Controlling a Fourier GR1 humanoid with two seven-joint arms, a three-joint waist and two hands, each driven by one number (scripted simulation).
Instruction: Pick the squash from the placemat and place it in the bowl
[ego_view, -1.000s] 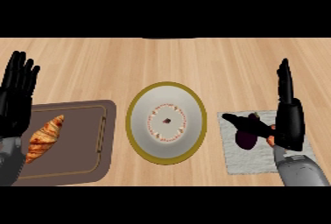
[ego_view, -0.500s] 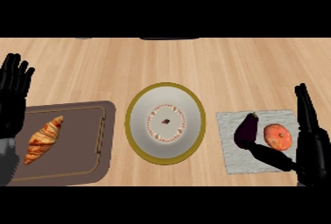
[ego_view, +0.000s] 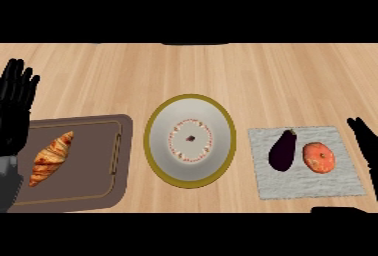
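The squash (ego_view: 319, 157), round and orange, lies on the right half of the grey placemat (ego_view: 310, 187). A dark purple eggplant (ego_view: 281, 149) lies just to its left on the same mat. The bowl (ego_view: 190, 140), white with a yellow rim, stands at the middle of the counter, left of the mat. My right hand (ego_view: 365, 141) shows only partly at the right edge, beside the mat; its fingers are straight, it is open and holds nothing. My left hand (ego_view: 15, 107) rests open at the left edge, fingers up.
A brown cutting board (ego_view: 88, 180) lies at the left with a croissant (ego_view: 52, 157) on it, just under my left hand. Bare wooden counter (ego_view: 221, 70) stretches behind the bowl and the mat.
My right hand has drawn back to the right and down, off the placemat, uncovering the squash and the eggplant. The squash and bowl have not moved. My left hand has hardly shifted.
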